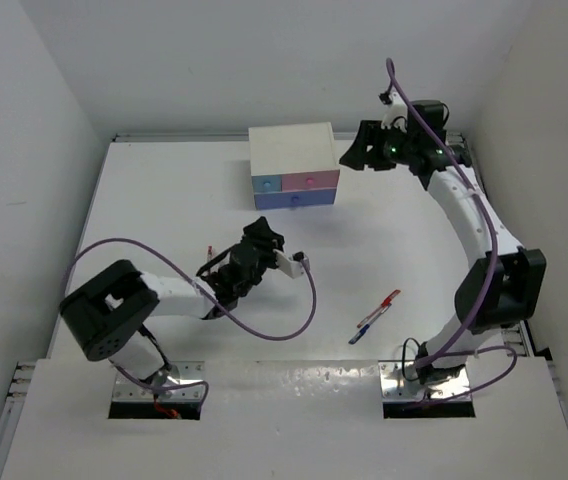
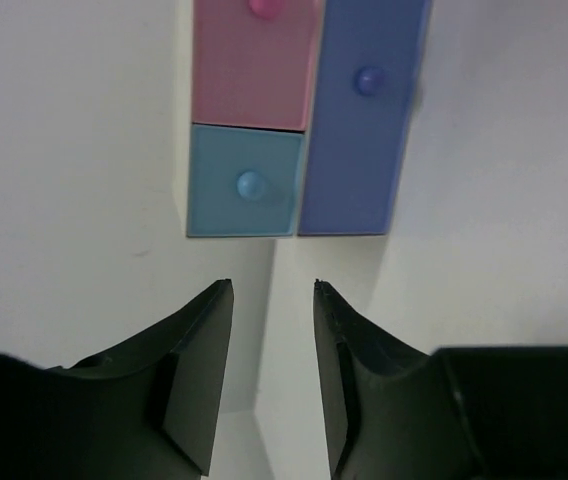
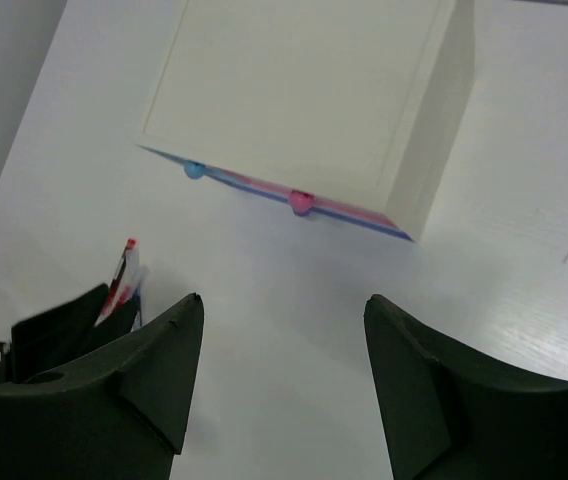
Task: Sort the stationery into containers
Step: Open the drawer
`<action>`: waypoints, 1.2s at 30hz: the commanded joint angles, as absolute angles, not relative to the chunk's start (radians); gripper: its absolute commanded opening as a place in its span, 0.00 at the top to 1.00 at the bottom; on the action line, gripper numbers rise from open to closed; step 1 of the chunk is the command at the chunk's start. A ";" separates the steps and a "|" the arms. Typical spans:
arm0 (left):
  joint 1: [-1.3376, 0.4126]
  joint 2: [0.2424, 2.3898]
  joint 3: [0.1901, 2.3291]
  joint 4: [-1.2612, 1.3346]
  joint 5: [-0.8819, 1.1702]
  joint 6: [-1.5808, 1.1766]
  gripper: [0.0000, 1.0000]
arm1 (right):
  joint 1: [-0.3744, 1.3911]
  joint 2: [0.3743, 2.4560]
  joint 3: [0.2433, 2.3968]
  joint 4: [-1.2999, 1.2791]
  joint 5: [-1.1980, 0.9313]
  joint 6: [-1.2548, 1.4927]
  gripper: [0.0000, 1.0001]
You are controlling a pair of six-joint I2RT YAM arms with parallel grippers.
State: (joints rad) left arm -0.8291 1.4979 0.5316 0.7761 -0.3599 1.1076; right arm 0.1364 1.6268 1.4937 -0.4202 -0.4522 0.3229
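The white cabinet stands at the back middle of the table, with all three drawers shut: light-blue, pink and wide periwinkle. My left gripper is open and empty, a short way in front of the cabinet and pointing at it. In the left wrist view it faces the light-blue drawer, beside the pink and periwinkle ones. My right gripper is open and empty, raised just right of the cabinet. A red pen and a blue pen lie together at the front right.
Another small red pen lies beside the left arm; it shows in the right wrist view, partly hidden behind the black arm. White walls enclose the table on the left, back and right.
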 commanded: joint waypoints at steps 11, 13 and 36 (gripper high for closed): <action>-0.900 1.986 0.633 1.823 -0.578 1.480 0.59 | 0.212 1.792 1.624 -0.291 -0.388 0.368 0.33; -0.900 2.058 0.664 1.877 -0.584 1.517 0.59 | 0.213 1.808 1.629 -0.287 -0.390 0.368 0.33; -0.891 2.266 0.988 1.898 -0.614 1.465 0.49 | 0.249 1.917 1.695 -0.302 -0.408 0.345 0.29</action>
State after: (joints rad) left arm -0.8906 2.2478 0.9615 1.3006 -0.5999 1.4734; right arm 0.2401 1.9007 1.6333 -0.3225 -0.3969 0.3584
